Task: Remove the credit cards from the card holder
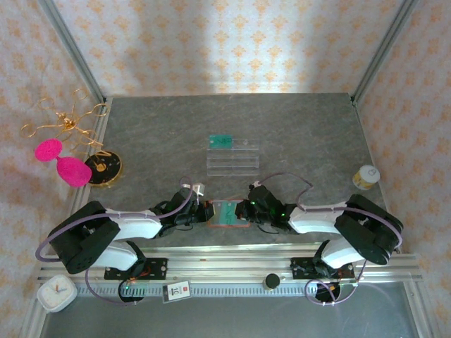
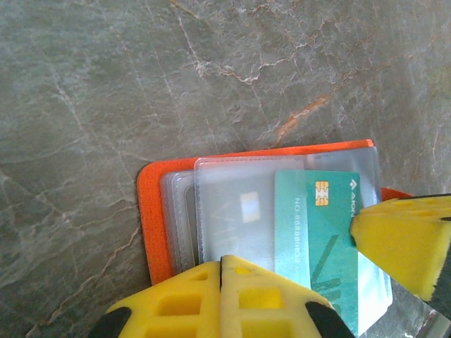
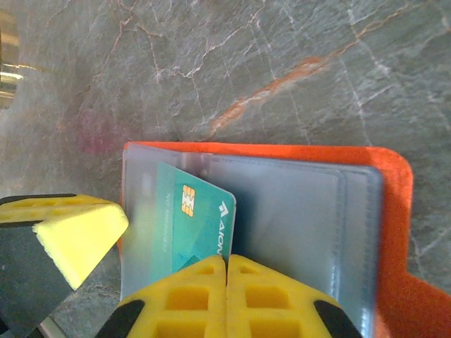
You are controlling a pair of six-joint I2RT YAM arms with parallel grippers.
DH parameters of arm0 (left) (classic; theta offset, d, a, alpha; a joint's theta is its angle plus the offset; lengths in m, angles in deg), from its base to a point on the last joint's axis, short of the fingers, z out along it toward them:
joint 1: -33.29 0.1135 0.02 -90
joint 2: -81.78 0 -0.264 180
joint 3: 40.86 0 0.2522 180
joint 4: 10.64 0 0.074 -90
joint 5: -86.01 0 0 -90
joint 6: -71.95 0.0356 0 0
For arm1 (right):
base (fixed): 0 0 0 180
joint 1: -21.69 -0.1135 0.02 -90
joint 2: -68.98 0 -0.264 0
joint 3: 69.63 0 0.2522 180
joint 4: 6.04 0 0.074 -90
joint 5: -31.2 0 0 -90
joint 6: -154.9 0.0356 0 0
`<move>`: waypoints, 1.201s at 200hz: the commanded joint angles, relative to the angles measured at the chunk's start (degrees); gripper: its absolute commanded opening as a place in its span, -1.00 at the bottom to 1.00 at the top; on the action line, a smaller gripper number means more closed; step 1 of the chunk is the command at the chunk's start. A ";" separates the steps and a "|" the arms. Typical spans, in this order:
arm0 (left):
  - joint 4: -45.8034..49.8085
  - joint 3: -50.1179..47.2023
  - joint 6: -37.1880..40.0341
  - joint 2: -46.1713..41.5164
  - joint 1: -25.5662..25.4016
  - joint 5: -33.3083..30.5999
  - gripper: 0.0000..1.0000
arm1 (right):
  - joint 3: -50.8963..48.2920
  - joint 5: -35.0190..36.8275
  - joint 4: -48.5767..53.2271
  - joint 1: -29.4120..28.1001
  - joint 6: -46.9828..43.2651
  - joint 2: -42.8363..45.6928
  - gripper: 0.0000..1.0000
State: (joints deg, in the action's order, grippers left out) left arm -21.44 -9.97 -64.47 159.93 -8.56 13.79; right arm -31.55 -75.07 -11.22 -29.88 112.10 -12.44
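Grippers: two: left gripper (image 2: 222,282), right gripper (image 3: 227,278). Holder (image 2: 149,225): one. Clear rack (image 1: 236,160): one, upper middle of the top view. Teal cards: two: card in holder (image 3: 194,225), card on rack (image 1: 222,141). Pink ovals: two, at left: upper oval (image 1: 48,149), lower oval (image 1: 72,171). Wire ornament (image 1: 67,123): one. Disc (image 1: 104,167): one. Jar (image 1: 366,176): one. Clock (image 1: 56,292): one. Knob (image 1: 271,282): one.

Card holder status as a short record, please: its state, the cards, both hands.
card holder: open, flat on the table near its front edge
green card: askew, chip showing, partly under the clear sleeves
second card: inside a sleeve, blurred
left hand: shut, tips on the clear sleeves
right hand: shut, tips at the green card's edge; grip unclear
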 commanded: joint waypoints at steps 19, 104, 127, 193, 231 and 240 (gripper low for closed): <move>1.90 0.13 1.24 -2.17 0.29 1.14 -1.00 | 0.56 1.38 2.72 0.24 -0.18 -1.03 -1.00; -1.31 3.70 1.53 1.99 -3.11 2.88 -1.00 | 0.47 1.24 2.17 0.24 -0.94 -2.21 -1.00; -0.84 3.80 1.76 4.20 -3.11 2.43 -1.00 | 0.21 1.29 1.92 0.24 -1.02 -2.11 -1.00; 1.35 4.94 2.99 9.27 -3.15 3.87 -1.00 | -1.12 -2.75 -4.77 0.24 -0.05 -3.68 -0.60; 3.05 4.71 3.61 8.33 -3.12 3.24 -1.00 | -1.05 0.37 -1.79 0.41 0.37 -2.62 -0.84; 2.89 4.26 3.51 7.71 -2.85 3.10 -1.00 | -1.80 1.61 -0.43 0.86 0.42 -1.26 -0.87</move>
State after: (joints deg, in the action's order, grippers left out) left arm -23.25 -4.57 -62.48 167.21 -11.36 17.83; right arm -31.55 -76.62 -14.89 -29.51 112.41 -15.31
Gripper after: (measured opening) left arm 0.049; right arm 0.083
